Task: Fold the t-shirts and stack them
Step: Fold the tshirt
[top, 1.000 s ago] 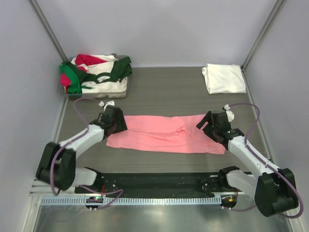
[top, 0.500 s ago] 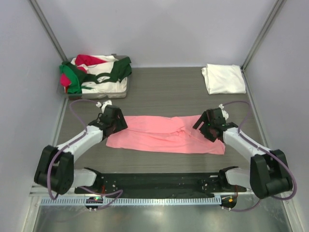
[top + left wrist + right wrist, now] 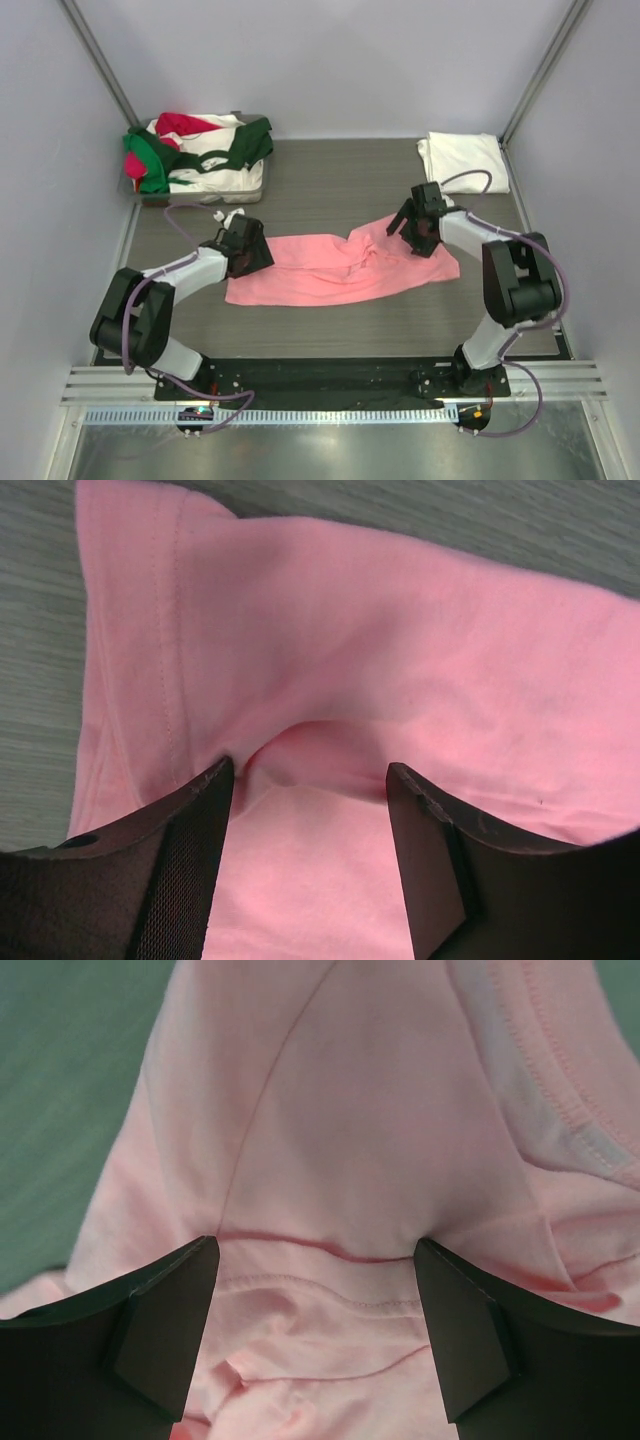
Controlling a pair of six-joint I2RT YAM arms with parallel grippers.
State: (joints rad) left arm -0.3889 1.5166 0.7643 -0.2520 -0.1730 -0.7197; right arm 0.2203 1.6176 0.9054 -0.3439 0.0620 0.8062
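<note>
Tool change, top view: your right tool [image 3: 416, 222] has swung the pink t-shirt [image 3: 330, 270]'s right end up-counter; left tool [image 3: 243, 248] stays at its left end.
Meaning: likely a fold beginning.
Left wrist: jaws parted, soft jersey bunched between, hem stitched.
Right wrist: jaws wide, draped cloth tented between; grip uncertain.
White t-shirt [image 3: 463, 162]: folded, far right.

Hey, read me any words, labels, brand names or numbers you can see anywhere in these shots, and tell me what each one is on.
None can be read. The pink t-shirt, the folded white t-shirt and the shirts piled in the clear tray show no print, and neither arm shows a legible marking.
</note>
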